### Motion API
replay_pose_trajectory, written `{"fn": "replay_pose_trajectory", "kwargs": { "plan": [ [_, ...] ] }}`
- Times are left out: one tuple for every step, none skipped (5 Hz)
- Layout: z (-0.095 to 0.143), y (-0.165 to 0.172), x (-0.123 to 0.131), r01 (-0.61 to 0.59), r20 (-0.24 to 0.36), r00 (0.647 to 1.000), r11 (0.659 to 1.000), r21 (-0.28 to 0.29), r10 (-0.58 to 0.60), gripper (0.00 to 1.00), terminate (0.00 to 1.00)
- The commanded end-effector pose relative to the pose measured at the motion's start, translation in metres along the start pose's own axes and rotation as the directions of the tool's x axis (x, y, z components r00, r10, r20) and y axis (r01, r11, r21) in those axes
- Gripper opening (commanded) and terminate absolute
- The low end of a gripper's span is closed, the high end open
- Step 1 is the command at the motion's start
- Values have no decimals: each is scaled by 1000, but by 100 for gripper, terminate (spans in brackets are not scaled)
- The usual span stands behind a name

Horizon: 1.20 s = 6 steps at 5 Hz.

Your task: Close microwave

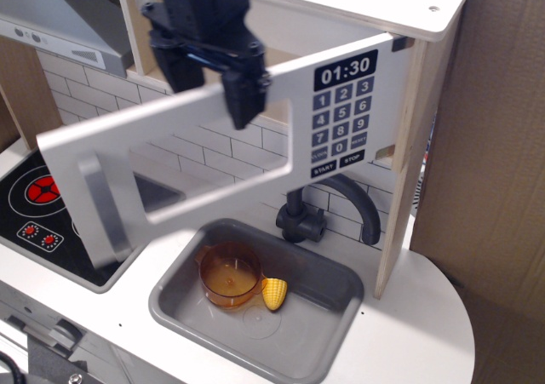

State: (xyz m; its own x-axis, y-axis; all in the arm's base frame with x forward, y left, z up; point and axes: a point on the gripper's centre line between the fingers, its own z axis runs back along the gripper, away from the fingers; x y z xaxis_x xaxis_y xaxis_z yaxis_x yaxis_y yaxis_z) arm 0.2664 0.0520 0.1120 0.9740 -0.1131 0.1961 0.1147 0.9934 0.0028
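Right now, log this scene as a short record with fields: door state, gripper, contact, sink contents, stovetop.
door state: microwave door partly open, swung out over the sink, hinged at the keypad side
handle: grey bar at the free end of the door
gripper: gripper at the door's top edge, jaws apart, straddling the panel
contact: front finger lies against the door face; firm touch cannot be confirmed
sink contents: sink holds an amber cup and a yellow corn piece, touching
stovetop: black stovetop at left, red burner

Microwave [255, 146] keypad: 01:30, START, prob. STOP
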Motion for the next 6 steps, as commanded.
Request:
{"fn": "replay_pose_trajectory", "kwargs": {
  "plan": [
    [25, 54, 22, 38, 72, 996, 991, 130, -48, 100, 0],
    [44, 45, 18, -9, 47, 999, 982, 190, 0, 100, 0],
    [54, 8, -8, -176, 45, 984, 947, 269, 171, 100, 0],
    [47, -21, -26, -246, 56, 969, 908, 339, 242, 100, 0],
    [21, -37, -36, -357, 50, 933, 897, 260, 356, 100, 0],
    [-12, -32, -30, -392, -4, 918, 910, 136, 397, 100, 0]
  ]
}}
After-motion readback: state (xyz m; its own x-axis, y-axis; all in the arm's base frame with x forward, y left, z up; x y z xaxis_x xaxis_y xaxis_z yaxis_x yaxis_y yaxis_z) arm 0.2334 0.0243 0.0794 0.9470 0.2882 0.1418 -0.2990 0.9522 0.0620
